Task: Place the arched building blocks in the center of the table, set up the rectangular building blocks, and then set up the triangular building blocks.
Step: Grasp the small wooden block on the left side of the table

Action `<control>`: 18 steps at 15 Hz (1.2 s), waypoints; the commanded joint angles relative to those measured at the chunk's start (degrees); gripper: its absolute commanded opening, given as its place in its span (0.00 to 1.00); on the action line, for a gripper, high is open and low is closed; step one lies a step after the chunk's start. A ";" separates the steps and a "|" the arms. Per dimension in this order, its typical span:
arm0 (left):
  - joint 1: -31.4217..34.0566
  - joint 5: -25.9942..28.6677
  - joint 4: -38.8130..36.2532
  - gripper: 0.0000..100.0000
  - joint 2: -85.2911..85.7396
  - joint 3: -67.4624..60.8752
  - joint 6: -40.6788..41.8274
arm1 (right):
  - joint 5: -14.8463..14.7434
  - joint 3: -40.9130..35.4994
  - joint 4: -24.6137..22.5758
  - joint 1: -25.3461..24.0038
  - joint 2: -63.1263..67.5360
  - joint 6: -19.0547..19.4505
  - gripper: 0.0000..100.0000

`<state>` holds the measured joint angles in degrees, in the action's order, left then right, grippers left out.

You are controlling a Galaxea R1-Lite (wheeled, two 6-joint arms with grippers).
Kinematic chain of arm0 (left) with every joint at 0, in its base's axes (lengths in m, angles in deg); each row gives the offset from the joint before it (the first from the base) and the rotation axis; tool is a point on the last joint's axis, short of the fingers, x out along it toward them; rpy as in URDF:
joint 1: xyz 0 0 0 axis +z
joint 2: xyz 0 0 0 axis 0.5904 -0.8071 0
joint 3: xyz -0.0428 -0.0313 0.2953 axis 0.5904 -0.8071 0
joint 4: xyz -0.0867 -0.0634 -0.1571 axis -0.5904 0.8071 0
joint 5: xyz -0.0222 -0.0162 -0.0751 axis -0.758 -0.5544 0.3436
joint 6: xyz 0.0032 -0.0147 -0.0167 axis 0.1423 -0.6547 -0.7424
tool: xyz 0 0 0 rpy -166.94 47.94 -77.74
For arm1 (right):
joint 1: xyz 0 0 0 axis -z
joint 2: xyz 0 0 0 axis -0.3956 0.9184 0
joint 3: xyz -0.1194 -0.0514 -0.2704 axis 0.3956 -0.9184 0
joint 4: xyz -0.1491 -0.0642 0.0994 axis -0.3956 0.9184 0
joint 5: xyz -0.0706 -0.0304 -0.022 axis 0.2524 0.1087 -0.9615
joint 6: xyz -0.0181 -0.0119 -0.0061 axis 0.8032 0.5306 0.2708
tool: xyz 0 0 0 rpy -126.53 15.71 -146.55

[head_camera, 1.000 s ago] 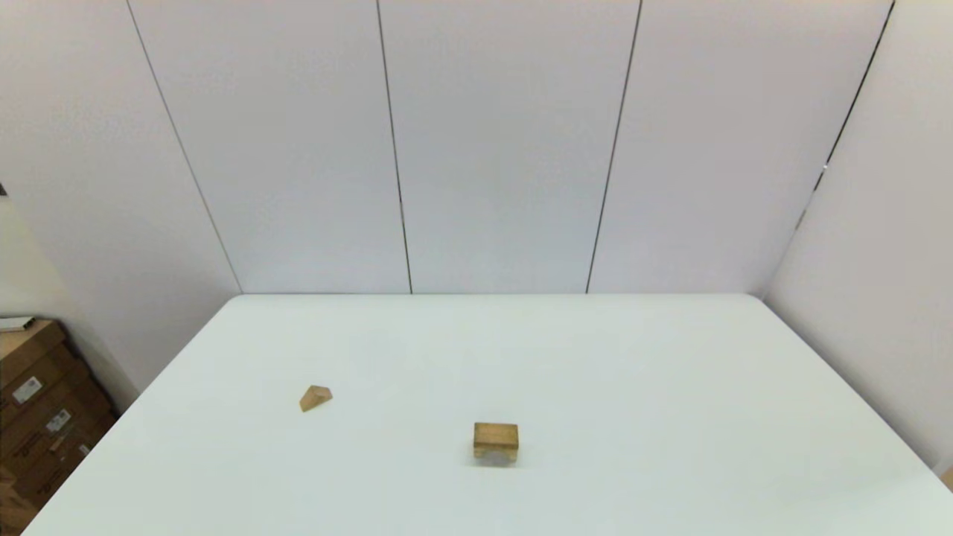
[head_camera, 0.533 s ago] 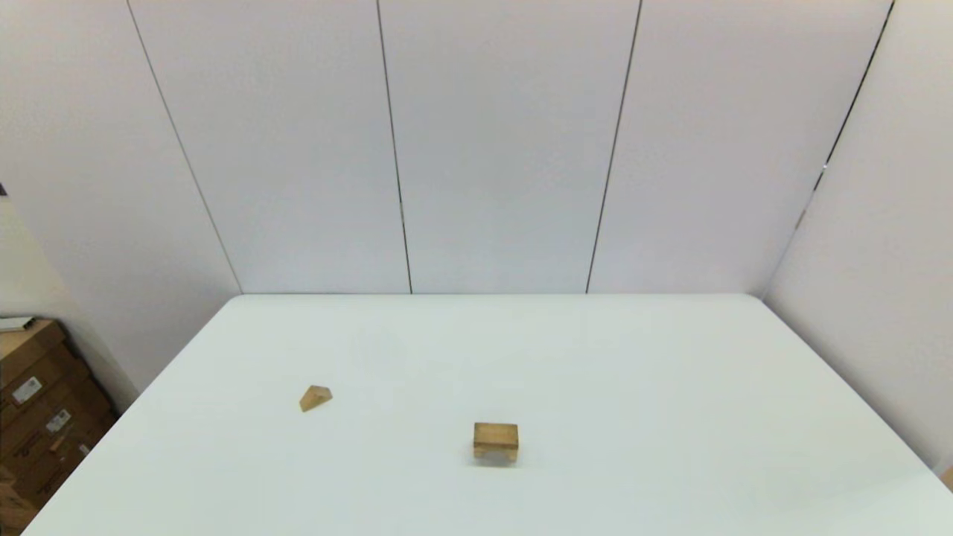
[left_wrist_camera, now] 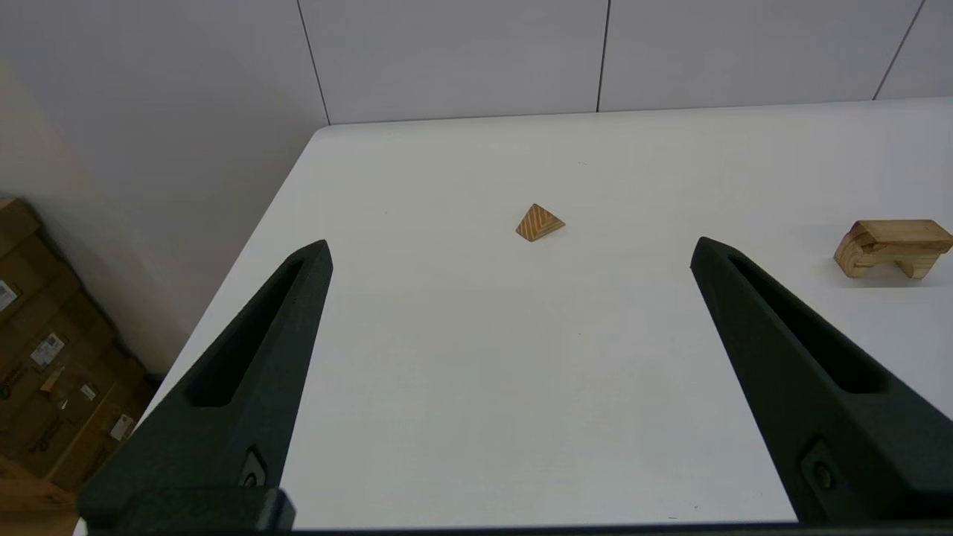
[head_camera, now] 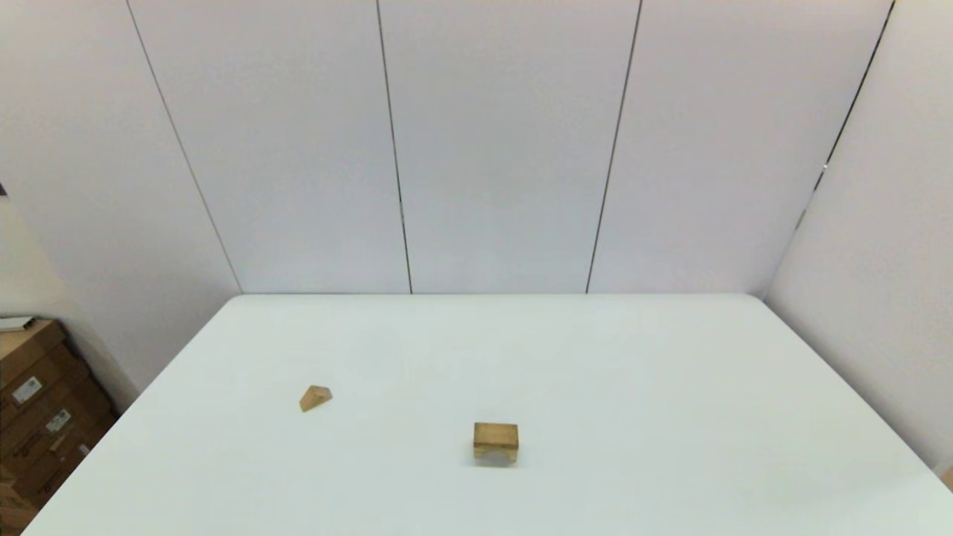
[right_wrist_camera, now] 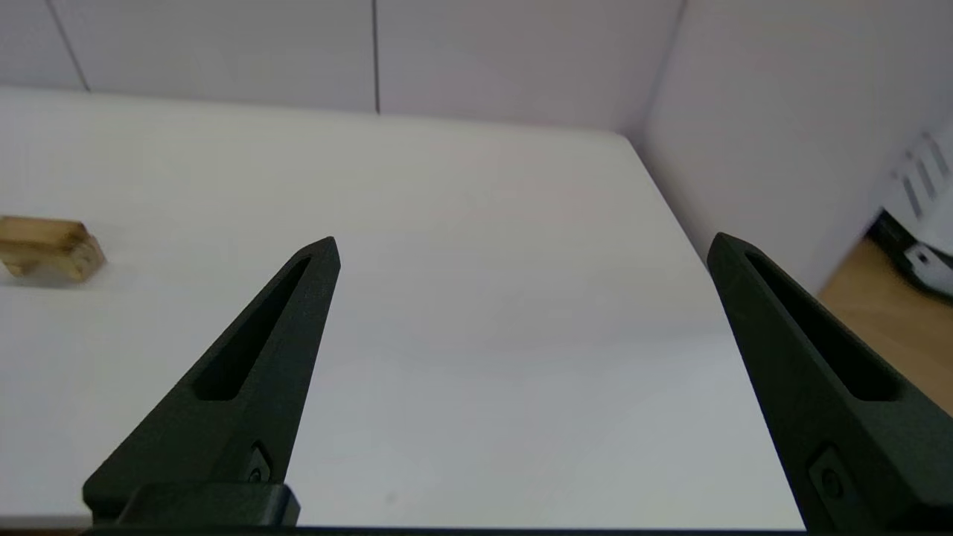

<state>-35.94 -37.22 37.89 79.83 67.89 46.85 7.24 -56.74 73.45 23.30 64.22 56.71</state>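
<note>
The arched block (head_camera: 496,441) stood on its two feet near the middle of the white table (head_camera: 670,417), arch opening downward. In the left wrist view a thinner flat layer seemed to lie on top of it (left_wrist_camera: 891,246); whether this was the rectangular slab stacked there or part of the arched block could not be told. The triangular wedge (head_camera: 316,397) lay on the table well to the left of the arched block and a little farther from the robot, apart from it. The left gripper (left_wrist_camera: 510,249) was parked at the near edge, nearer the wedge than the arched block, fingers spread wide, holding nothing. The right gripper (right_wrist_camera: 521,246) was moving at the near edge well right of the arched block (right_wrist_camera: 46,246), fingers likewise spread and empty. Cardboard boxes (head_camera: 37,417) sat on the floor far left of the arched block.
</note>
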 commanded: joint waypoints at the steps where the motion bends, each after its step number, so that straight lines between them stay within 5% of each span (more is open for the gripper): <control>1: 0.02 -0.02 0.00 1.00 -0.09 0.00 0.02 | 3.40 -4.18 -5.90 0.00 0.01 0.41 1.00; 3: 0.02 -0.02 0.00 1.00 0.00 0.00 0.02 | 3.84 -4.18 -2.38 0.00 0.01 0.41 1.00; 18: 0.02 -0.02 0.00 1.00 -0.09 0.00 0.02 | 3.75 -4.18 -2.65 0.00 0.01 -0.82 1.00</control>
<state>-35.94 -37.24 37.87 79.83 67.89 46.88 10.97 -60.84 70.82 23.28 64.24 55.84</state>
